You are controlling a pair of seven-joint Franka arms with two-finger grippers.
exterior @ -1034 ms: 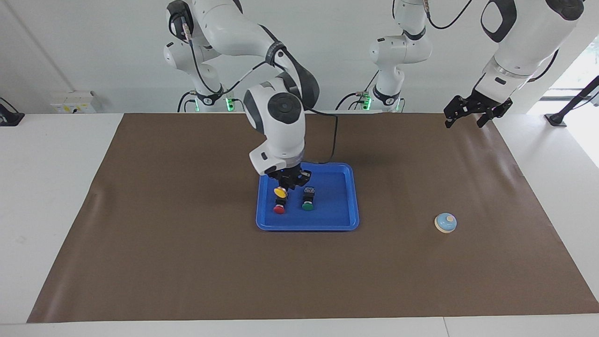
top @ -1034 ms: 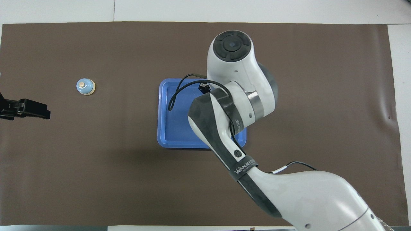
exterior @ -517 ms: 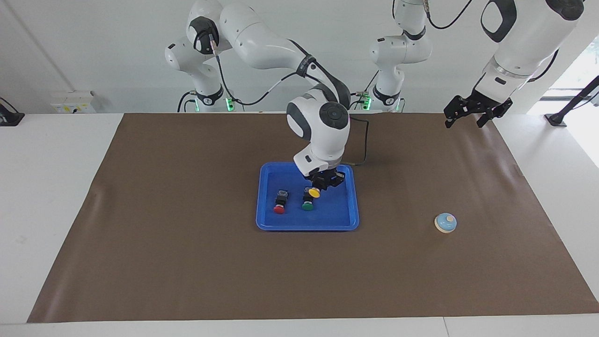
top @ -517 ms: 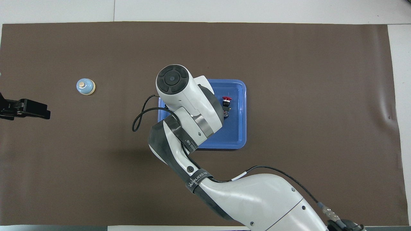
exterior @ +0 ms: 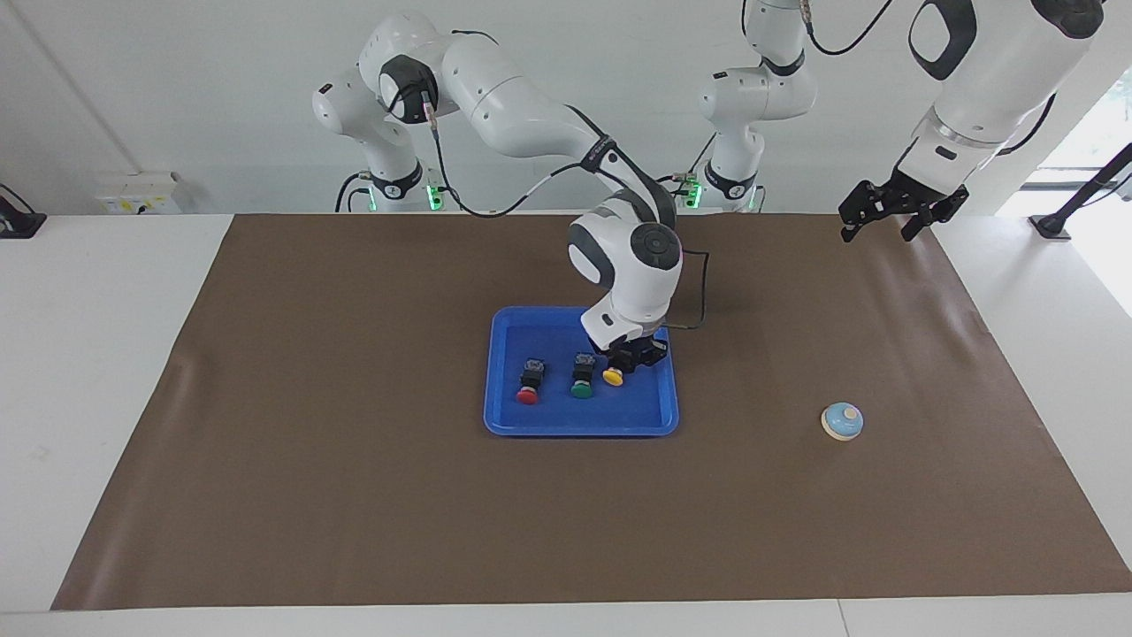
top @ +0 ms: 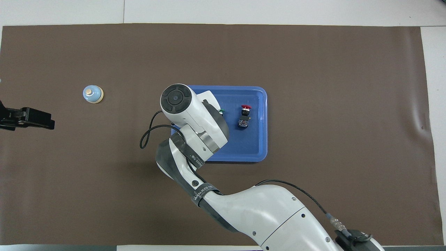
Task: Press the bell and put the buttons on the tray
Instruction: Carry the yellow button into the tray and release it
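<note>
A: What had changed by then?

B: The right end effector [exterior: 630, 361] had carried the yellow button [exterior: 612, 376] across the tray [exterior: 579, 423]. A second earlier it hung over the red button [exterior: 528, 395]; now it was low over the end of the tray toward the left arm, clamped tight on the yellow one.

A: And the other two?

B: They lay in the tray, untouched. The green button [exterior: 581, 387] sat just beside the end effector, on the side toward the right arm's end of the table, and the red one past that, still apart from it.

A: The bell [exterior: 842, 421]?

B: It stood on the table, well apart from that end effector, toward the left arm's end. The left end effector [exterior: 891, 215] waited with its fingers spread wide, up over the brown mat [exterior: 354, 495], holding nothing.

A: So for the task?

B: I'd judge the last button was about to be set down; only release remained. Whether the bell had been pressed, I couldn't tell.
</note>
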